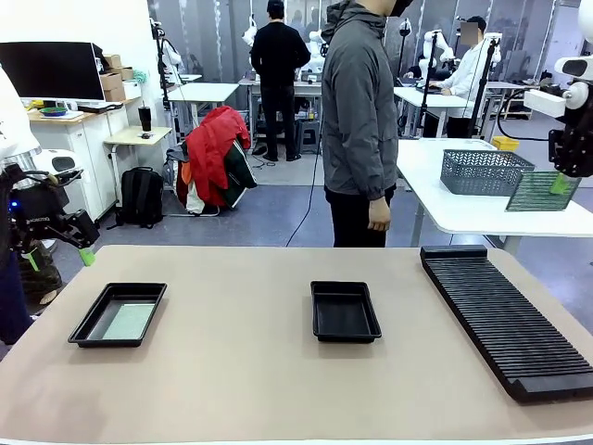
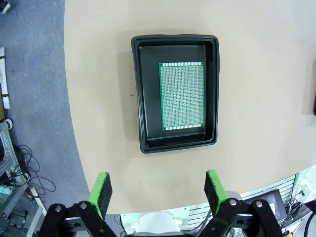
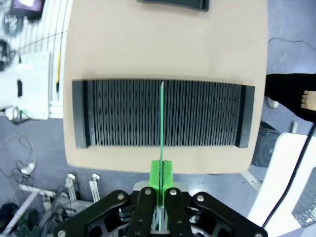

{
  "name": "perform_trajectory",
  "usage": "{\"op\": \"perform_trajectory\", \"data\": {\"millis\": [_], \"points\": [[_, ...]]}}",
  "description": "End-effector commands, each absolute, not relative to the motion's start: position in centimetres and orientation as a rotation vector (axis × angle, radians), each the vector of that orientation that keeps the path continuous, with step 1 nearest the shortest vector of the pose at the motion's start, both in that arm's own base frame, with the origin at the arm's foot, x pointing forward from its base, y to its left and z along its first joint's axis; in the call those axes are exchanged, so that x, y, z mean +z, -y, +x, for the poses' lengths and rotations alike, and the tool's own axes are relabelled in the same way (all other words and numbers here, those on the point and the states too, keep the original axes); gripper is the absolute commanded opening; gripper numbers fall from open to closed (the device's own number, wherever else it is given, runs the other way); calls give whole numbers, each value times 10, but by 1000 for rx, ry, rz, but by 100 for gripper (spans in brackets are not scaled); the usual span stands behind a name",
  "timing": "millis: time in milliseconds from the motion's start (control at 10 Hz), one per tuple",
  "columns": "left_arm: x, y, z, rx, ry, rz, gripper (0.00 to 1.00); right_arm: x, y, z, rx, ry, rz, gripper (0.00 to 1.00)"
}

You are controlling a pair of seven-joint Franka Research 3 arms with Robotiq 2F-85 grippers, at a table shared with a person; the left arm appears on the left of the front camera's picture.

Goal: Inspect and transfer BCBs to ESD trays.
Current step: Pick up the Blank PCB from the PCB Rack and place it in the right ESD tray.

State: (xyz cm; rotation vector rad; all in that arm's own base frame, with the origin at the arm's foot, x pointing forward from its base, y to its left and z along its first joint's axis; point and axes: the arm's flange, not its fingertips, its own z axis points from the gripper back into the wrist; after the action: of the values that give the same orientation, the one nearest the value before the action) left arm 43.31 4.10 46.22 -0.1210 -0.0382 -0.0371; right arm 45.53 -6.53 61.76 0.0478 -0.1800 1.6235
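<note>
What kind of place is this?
Probably a robot lab or workshop: the right gripper holds a green circuit board, black trays sit on the table, and work desks stand behind.

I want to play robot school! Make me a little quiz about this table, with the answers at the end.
1. True or false: the left tray has a green board lying flat in it.
2. What is the right end effector gripping?
A) a cup
B) a thin green board
C) a black tray
3. Fill in the gap: the left end effector holds nothing, and its jaws stand ___.

Key: 1 true; 2 B; 3 open.
</note>
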Motion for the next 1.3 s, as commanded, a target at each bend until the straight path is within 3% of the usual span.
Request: {"op": "perform_trajectory", "data": {"millis": [0,900,1200], "points": [[461,-41,433,-34,48,-120,100,612,47,471,1418,285,173,2],[461,-41,433,-34,48,-120,100,519,-55,486,557,274,595,2],[461,-41,433,-34,48,-120,100,465,-91,482,304,263,740,2]]}}
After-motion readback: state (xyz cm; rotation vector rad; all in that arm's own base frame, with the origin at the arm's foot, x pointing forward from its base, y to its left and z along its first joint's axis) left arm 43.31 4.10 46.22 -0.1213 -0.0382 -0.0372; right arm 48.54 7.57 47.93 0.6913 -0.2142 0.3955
